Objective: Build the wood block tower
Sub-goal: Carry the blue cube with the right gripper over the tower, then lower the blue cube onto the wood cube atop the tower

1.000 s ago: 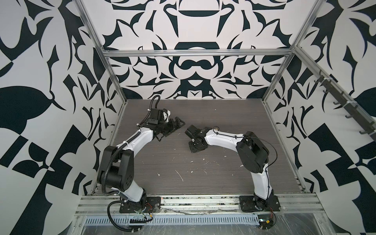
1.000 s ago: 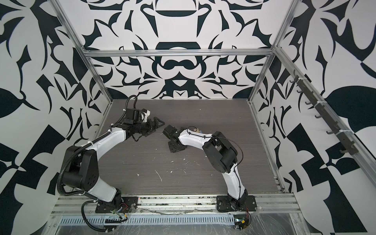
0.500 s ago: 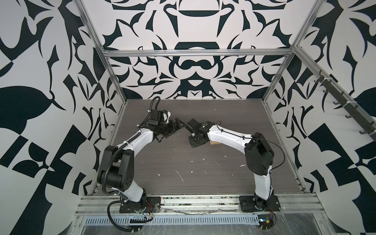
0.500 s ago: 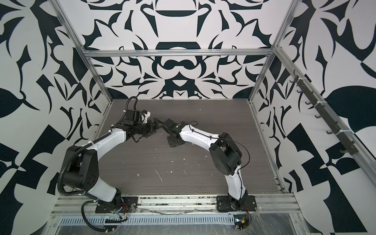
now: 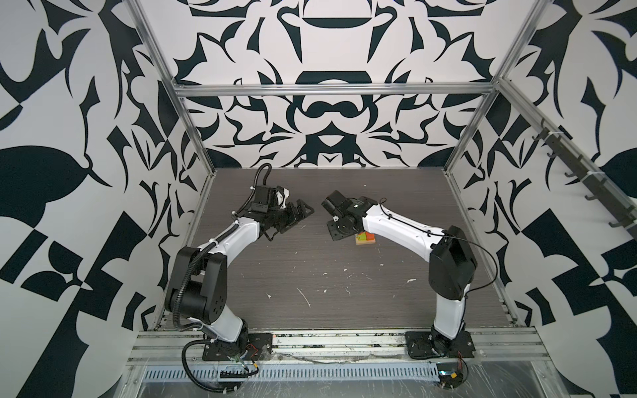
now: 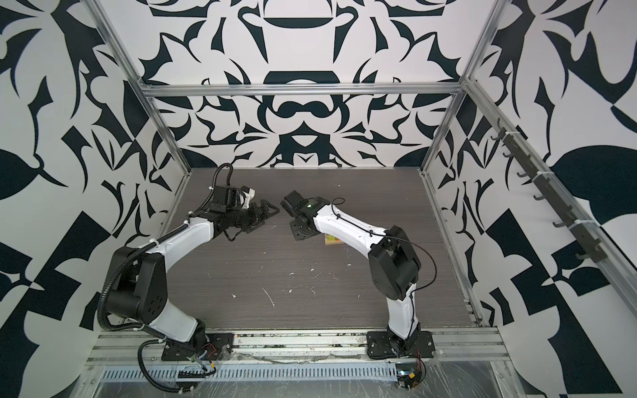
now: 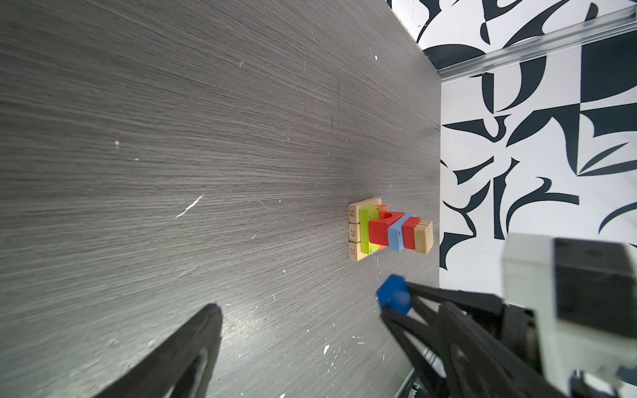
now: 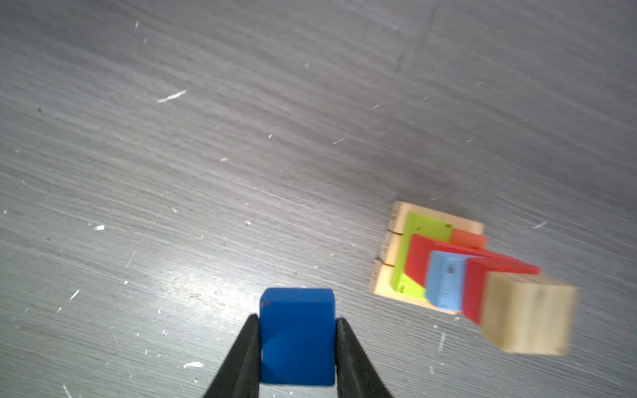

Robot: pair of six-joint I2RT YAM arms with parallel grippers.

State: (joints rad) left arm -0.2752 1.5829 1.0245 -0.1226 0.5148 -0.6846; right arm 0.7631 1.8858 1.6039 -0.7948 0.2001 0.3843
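Grey wood-grain table (image 5: 310, 275) is flecked white. Right of centre, the wood block tower (image 7: 389, 229) is stacked: tan plank base, lime, orange, red, pale-blue slabs, tan cube topmost. The left gripper (image 5: 299, 215) is held wide, empty. Smooth blue cube (image 8: 297, 337) is pinched by the right gripper (image 8: 297, 318).

Top views: bright, even, diffuse light, shadows soft. Frame rails (image 5: 331, 90) bow toward picture edges. Right wrist view: glare patch on bench (image 8: 165, 286) beside blue cube (image 8: 296, 330); tan top block (image 8: 527, 317) smeared, unsharp.
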